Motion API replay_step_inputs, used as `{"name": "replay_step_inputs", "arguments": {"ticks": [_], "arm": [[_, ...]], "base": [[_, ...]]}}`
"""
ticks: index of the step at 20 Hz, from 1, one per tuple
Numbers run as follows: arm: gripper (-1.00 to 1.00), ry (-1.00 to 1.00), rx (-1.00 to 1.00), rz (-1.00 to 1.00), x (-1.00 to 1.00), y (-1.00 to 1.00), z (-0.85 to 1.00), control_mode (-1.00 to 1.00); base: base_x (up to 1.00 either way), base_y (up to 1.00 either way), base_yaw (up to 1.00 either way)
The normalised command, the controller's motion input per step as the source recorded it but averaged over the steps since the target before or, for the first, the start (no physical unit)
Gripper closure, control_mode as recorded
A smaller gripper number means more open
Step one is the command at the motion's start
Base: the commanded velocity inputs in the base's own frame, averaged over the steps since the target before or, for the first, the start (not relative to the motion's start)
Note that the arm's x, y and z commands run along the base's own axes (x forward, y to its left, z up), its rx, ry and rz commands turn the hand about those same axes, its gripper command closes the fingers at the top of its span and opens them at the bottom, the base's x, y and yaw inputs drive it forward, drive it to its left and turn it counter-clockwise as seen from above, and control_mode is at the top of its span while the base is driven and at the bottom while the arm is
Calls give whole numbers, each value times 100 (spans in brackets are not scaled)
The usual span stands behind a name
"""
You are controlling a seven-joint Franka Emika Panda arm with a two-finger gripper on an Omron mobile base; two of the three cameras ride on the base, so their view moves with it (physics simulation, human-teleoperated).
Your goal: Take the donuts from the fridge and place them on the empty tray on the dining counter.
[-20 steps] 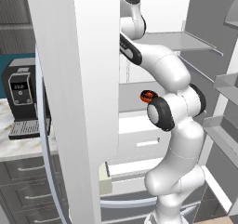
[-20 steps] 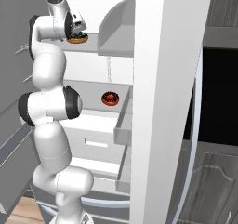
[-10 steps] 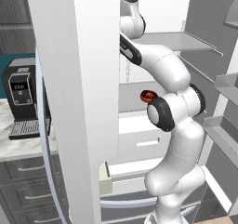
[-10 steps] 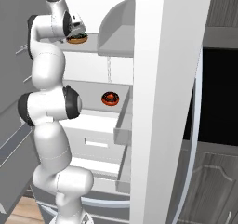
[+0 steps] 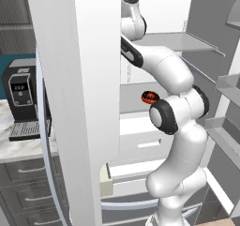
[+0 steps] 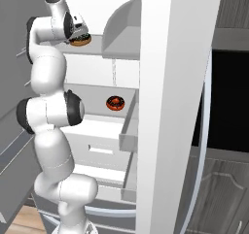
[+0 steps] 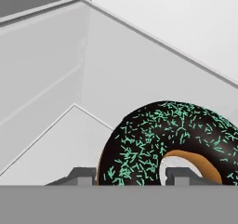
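The fridge (image 5: 93, 79) stands open, white inside, its door (image 6: 170, 107) close in front of the right base view. On the upper shelf lies the tan donut with dark sprinkled icing (image 6: 80, 40). My gripper (image 6: 77, 30) reaches in right at it. In the hand view the donut (image 7: 153, 139) looms large, and my gripper (image 7: 131, 176) has one side of the ring between its two fingertips (image 7: 83, 174), both against it. The red-orange donut with dark icing (image 6: 116, 102) (image 5: 149, 96) rests flat on the shelf below. The tray and the dining counter are out of view.
White fridge drawers (image 6: 97, 145) sit under the lower shelf. Grey door shelves (image 5: 225, 84) jut out on the right. A black coffee machine (image 5: 21, 98) stands on a marble worktop (image 5: 18, 147) over grey drawers left of the fridge.
The fingers have closed in from wide open onto the sprinkled donut. The arm has shifted a little; the lower donut stays where it was.
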Motion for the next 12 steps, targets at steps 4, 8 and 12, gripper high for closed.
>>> {"name": "replay_step_inputs", "arguments": {"ticks": [4,8,12], "arm": [[100,-18,3,0,-56,-20,-43,-100],[100,-3,6,-3,-87,-42,-1,-100],[100,0,5,-6,-100,-51,0,-100]], "base": [[0,0,0],[0,0,0],[0,0,0]]}}
